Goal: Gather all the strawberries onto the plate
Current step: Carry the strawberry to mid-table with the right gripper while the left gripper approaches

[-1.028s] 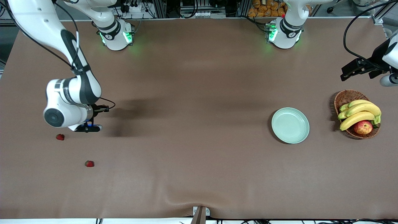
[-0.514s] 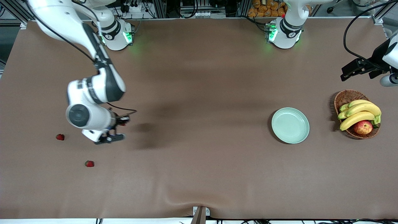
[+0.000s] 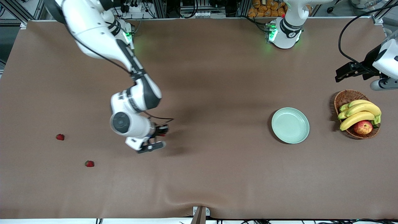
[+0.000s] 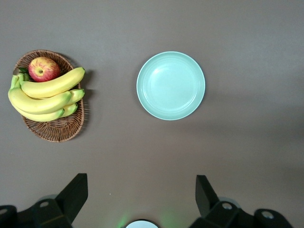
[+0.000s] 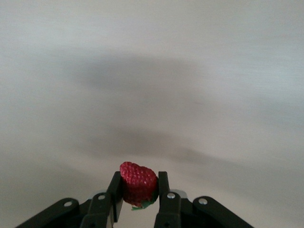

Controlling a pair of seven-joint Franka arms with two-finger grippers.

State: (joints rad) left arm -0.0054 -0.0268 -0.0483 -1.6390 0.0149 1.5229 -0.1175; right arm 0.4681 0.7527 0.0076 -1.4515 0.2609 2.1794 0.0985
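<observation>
My right gripper [image 3: 156, 139] hangs over the table's middle part, shut on a dark-red strawberry [image 5: 138, 183] that shows between its fingers in the right wrist view. Two more strawberries lie on the cloth toward the right arm's end: one [image 3: 60, 137] and another [image 3: 89, 163] nearer the front camera. The pale mint-green plate [image 3: 290, 125] sits empty toward the left arm's end and also shows in the left wrist view as the plate [image 4: 171, 85]. My left gripper [image 4: 141, 192] waits open, high above the table near the basket, with nothing between its fingers.
A wicker basket [image 3: 347, 97] with bananas and an apple stands beside the plate, at the left arm's end. The brown cloth has a small ridge near the front edge by a metal bracket [image 3: 200, 213].
My right arm has carried the strawberry from beside the two loose berries toward the table's middle, closer to the plate. The left arm has shifted only slightly.
</observation>
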